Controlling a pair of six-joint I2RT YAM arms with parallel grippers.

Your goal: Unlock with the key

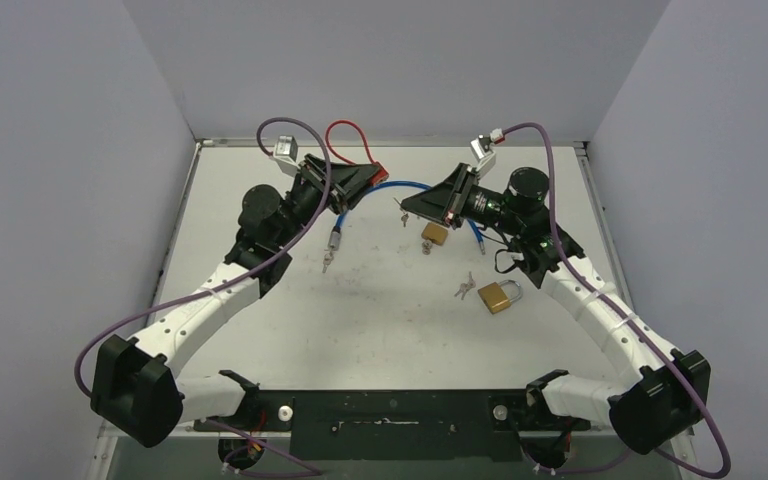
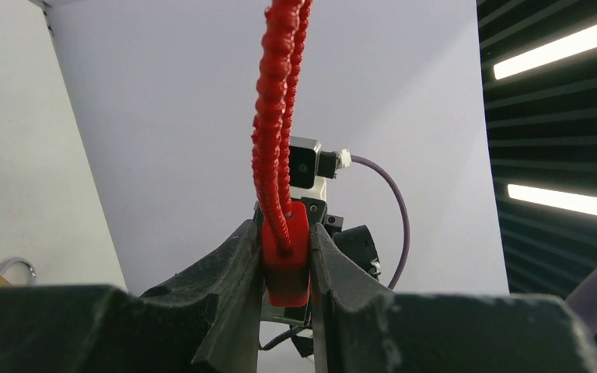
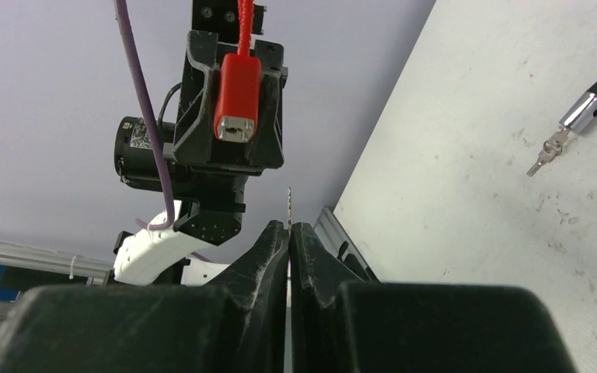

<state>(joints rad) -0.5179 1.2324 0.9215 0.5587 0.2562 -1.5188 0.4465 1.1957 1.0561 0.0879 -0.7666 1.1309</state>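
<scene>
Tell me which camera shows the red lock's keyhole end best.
The right wrist view: the red lock faces it, silver keyhole end forward, clamped in the left hand. The left wrist view shows only its cable side; the top view, just a small red corner.

Above the far half of the table (image 1: 360, 330), my left pincer (image 1: 373, 178), lock body (image 2: 286, 260) in it, faces my right pincer (image 1: 407, 207), key (image 3: 289, 203) in it. By the right lies a small padlock (image 1: 434, 234); nearer me, a larger padlock (image 1: 499, 295).
</scene>
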